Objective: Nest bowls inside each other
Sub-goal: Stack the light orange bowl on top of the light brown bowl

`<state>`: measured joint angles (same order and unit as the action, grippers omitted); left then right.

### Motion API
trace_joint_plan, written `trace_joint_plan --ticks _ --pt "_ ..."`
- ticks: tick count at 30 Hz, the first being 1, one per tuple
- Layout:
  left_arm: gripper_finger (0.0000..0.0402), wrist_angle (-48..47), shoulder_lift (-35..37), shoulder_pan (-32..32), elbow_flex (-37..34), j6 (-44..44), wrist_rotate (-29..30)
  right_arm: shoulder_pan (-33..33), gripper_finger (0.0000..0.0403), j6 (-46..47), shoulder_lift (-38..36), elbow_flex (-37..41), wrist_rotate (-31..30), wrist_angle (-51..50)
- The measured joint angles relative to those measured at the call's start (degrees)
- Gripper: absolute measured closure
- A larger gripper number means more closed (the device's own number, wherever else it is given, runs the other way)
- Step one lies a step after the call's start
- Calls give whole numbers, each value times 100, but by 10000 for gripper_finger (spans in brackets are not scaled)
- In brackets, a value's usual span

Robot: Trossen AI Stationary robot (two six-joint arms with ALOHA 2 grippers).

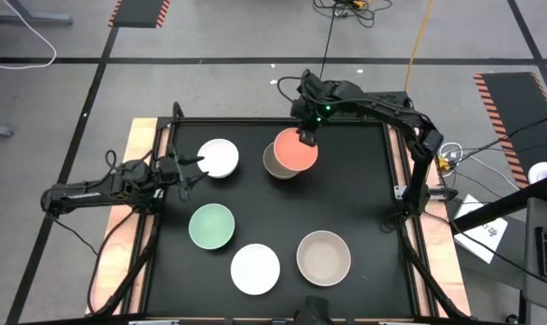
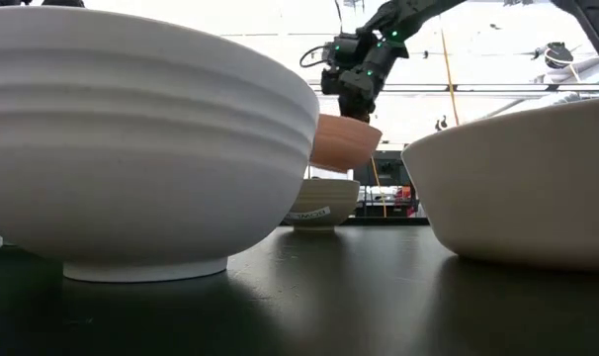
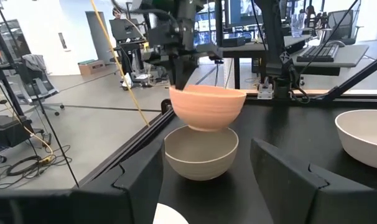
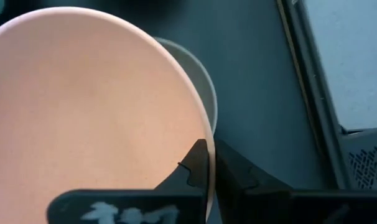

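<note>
Nearest your low camera, a ribbed white round bowl (image 2: pixel 141 138) fills the frame's left and a slightly larger beige bowl (image 2: pixel 522 188) is cut off at the right, with a wide stretch of the black table (image 2: pixel 309 297) between them. Beyond that gap the right gripper (image 2: pixel 357 94) holds a shallow orange-coral bowl (image 1: pixel 296 149) in the air, its fingers pinched shut on the rim, one inside and one outside. The coral bowl hangs mouth up, tipped slightly, directly over an olive-grey bowl (image 1: pixel 275 162) that stands upright on the table. From above, the coral bowl hides most of the grey one; you see only a crescent of its rim. In the left wrist view the coral bowl's base sits just at the grey bowl's mouth, and you cannot tell whether they touch. The left gripper (image 1: pixel 190 167) waits just left of a second white bowl (image 1: pixel 218 158), which stands left of the grey bowl; its fingers are spread, holding nothing. A mint green bowl (image 1: pixel 211 226) lies nearer you than the grey bowl, to its left.
</note>
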<state>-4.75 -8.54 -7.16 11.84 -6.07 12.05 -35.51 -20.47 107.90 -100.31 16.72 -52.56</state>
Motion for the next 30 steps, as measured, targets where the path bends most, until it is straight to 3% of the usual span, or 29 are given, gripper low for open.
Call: trace_joint_plan --ticks 13,30 --pt "163 -2 0 0 0 -49 0 202 403 -254 422 -105 -1 269" --pt "163 -145 0 2 0 96 -4 423 403 32 433 -94 -38 -902"
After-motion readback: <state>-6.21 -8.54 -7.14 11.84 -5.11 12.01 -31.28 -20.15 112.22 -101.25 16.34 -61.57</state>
